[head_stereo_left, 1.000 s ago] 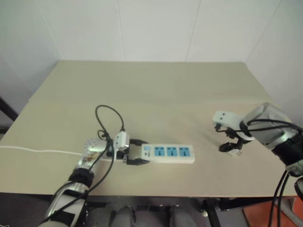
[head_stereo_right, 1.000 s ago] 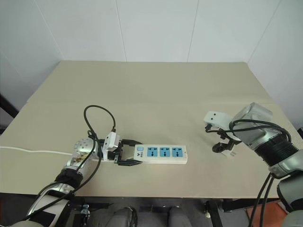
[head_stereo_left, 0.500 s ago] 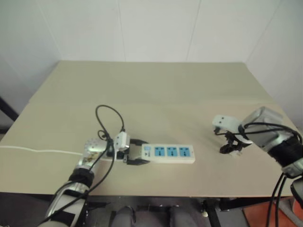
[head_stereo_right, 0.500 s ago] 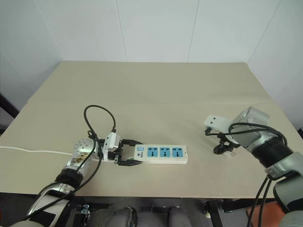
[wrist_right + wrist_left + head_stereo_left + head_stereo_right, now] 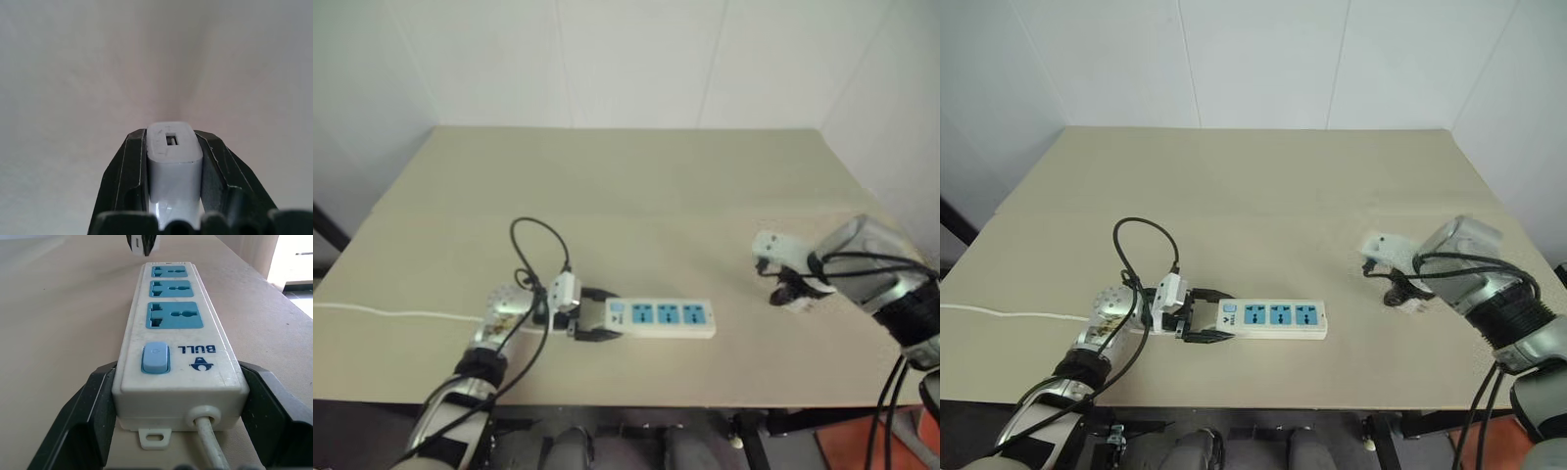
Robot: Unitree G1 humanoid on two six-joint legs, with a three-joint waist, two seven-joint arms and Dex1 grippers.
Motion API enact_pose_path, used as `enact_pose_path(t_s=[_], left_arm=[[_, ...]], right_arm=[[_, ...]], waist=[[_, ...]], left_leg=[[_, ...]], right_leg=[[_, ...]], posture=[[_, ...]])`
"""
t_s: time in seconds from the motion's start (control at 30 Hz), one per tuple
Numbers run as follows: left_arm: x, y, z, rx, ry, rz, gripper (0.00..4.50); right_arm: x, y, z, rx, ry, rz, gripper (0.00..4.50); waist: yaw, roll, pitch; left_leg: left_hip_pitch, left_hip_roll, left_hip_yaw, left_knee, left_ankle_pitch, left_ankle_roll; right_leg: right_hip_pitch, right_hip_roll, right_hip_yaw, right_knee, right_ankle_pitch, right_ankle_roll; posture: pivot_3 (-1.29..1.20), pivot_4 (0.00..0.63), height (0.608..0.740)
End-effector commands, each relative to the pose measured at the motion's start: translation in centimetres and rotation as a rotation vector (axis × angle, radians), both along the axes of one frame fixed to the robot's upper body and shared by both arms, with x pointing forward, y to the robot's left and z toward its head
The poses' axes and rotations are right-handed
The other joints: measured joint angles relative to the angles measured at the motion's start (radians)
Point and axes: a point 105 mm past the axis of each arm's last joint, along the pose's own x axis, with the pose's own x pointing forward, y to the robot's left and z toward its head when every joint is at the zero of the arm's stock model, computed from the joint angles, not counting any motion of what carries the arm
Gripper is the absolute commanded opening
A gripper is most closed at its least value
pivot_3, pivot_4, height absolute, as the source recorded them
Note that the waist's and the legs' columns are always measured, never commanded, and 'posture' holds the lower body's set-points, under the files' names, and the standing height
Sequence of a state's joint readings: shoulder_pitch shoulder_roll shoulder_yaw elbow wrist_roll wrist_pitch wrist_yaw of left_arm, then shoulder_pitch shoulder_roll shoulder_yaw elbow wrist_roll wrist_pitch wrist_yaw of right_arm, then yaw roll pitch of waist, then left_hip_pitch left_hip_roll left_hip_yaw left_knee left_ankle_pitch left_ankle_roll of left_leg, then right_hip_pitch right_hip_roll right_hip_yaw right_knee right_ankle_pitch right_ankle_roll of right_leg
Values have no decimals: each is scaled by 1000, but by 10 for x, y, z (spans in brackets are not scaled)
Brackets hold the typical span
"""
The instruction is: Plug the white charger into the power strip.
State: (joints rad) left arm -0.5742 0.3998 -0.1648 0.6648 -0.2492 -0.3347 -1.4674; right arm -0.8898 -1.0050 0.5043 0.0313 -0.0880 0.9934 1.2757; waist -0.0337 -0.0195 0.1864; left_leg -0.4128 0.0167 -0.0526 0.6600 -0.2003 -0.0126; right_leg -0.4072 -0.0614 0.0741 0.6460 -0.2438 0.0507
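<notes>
The white charger (image 5: 173,161) is pinched between the two black fingers of the right gripper (image 5: 173,169), one finger (image 5: 124,176) pressed on each side of it. In the right wrist view the small slot on the charger's end face is seen pointing toward the camera. From the head views the charger is seen on the right side of the table (image 5: 1263,196), well apart from the power strip (image 5: 1273,318); whether it's touching the tabletop can't be told, it's a bit blurred there.

The power strip is laid flat near the front edge of the table, its three blue socket faces turned up, none of them occupied. The switch end is pointed toward the left gripper (image 5: 178,401), and that end is straddled by the gripper's fingers (image 5: 93,416), which are spread wide with one on each long side of the strip. They're pressed against the casing. The thin white cord (image 5: 999,314) is run off from that end toward the left edge of the table.
</notes>
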Motion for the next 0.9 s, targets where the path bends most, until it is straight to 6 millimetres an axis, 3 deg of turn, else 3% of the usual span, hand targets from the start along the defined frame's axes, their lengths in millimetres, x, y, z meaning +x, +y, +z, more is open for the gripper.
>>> enact_pose_path(t_s=[0.03, 0.1, 0.17, 0.43, 0.5, 0.67, 0.9], left_arm=[[-2, 0, -8, 57, 21, -18, 3251], [-1, 0, -8, 67, 17, -20, 3251], [0, -1, -8, 69, 16, -20, 3251], [1, -2, -9, 75, 31, -16, 3251], [1, -2, -8, 73, 30, -15, 3251], [0, 0, -9, 71, 32, 1, 3251], [-3, 1, -11, 70, 38, 8, 3251]], right_arm=[[6, 31, 46, 265, -188, 92, 1106], [4, 57, 65, 596, -284, 190, 1106], [-2, 68, 72, 789, -332, 256, 1106], [-20, 119, 48, 1257, -303, 425, 1106], [-19, 121, 46, 1301, -313, 446, 1106], [-10, 136, 17, 1316, -329, 516, 1106], [-24, 149, -5, 1359, -300, 646, 1106]], waist=[[-2, 0, 0], [-3, -2, -1], [0, -3, -2], [3, -3, -2], [0, -3, -2], [-3, -3, -2], [-4, -3, -2]], left_leg=[[0, 0, 0, 0, 0, 0], [0, 0, -1, 0, 0, 0], [2, 0, -2, 0, 0, 0], [4, 0, -2, -1, 0, 0], [4, 0, -2, -1, 0, 0], [5, 0, -2, -1, 0, 0], [5, 0, -2, -1, 0, 0]], right_leg=[[0, 0, 0, 0, 0, 0], [1, 0, -1, 0, 0, 0], [4, 0, -2, -1, 1, -2], [4, 1, -2, 1, 3, -5], [4, 1, -1, 1, 3, -4], [5, 0, -2, 0, 3, -4], [5, 0, -1, 1, 3, -4]], posture=[[0, 150, 740], [0, 150, 740], [0, 150, 740], [0, 150, 740], [0, 150, 740], [0, 150, 740], [0, 150, 740]])
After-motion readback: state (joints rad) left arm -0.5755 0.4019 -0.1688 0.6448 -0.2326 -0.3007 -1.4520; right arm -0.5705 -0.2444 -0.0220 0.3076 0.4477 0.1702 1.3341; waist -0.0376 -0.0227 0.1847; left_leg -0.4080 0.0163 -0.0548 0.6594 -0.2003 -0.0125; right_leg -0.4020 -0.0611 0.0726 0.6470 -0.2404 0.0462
